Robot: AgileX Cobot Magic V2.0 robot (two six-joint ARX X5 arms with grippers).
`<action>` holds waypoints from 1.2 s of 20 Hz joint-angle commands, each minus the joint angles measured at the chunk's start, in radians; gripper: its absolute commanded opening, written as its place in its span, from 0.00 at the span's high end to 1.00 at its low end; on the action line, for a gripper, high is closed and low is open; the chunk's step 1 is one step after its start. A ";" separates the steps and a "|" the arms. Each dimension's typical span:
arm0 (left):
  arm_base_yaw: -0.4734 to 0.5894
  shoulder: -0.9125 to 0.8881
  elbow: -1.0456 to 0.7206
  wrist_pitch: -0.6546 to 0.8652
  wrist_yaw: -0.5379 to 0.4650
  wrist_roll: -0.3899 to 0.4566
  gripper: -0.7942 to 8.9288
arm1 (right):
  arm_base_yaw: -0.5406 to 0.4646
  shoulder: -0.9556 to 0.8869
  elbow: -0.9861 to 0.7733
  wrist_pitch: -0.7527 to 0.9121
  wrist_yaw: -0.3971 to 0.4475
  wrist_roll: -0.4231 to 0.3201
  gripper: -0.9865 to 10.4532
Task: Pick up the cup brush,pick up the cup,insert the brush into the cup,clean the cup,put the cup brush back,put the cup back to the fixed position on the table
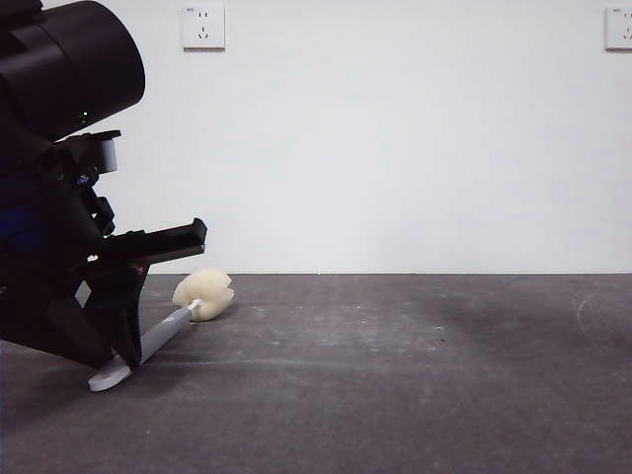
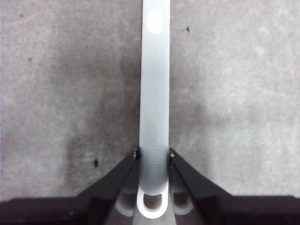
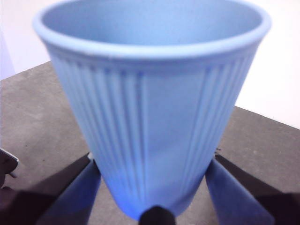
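Observation:
The cup brush [image 1: 168, 331] lies low on the table [image 1: 395, 375] at the left, its cream sponge head [image 1: 204, 293] pointing away and its white looped end nearest the camera. My left gripper [image 1: 123, 360] is shut on the flat grey handle [image 2: 154, 93], with the jaw tips pressing both edges just above the loop. The left gripper [image 2: 153, 154] shows this grip close up. The blue ribbed cup [image 3: 150, 108] fills the right wrist view, open rim up. My right gripper [image 3: 152, 164] is shut on its lower part. The front view shows neither the cup nor the right arm.
The dark grey table stretches to the right of the brush and ends at a white wall. Two wall sockets [image 1: 202, 27] [image 1: 619, 28] sit high on that wall. The large black left arm [image 1: 59, 197] fills the left edge of the front view.

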 commanded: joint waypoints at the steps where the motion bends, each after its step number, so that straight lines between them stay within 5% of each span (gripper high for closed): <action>1: -0.002 0.003 -0.007 -0.008 0.019 0.025 0.69 | 0.000 0.002 -0.001 0.001 -0.002 -0.001 0.92; 4: -0.002 0.003 -0.007 -0.015 0.046 0.033 0.49 | 0.000 0.002 -0.001 -0.006 -0.002 -0.001 0.92; 13: -0.003 -0.109 -0.003 -0.055 0.074 0.041 0.46 | 0.000 0.013 -0.006 -0.022 -0.038 -0.002 0.92; 24: -0.002 -0.620 -0.002 -0.229 0.097 0.108 0.46 | -0.089 0.042 -0.533 0.519 -0.072 0.053 0.92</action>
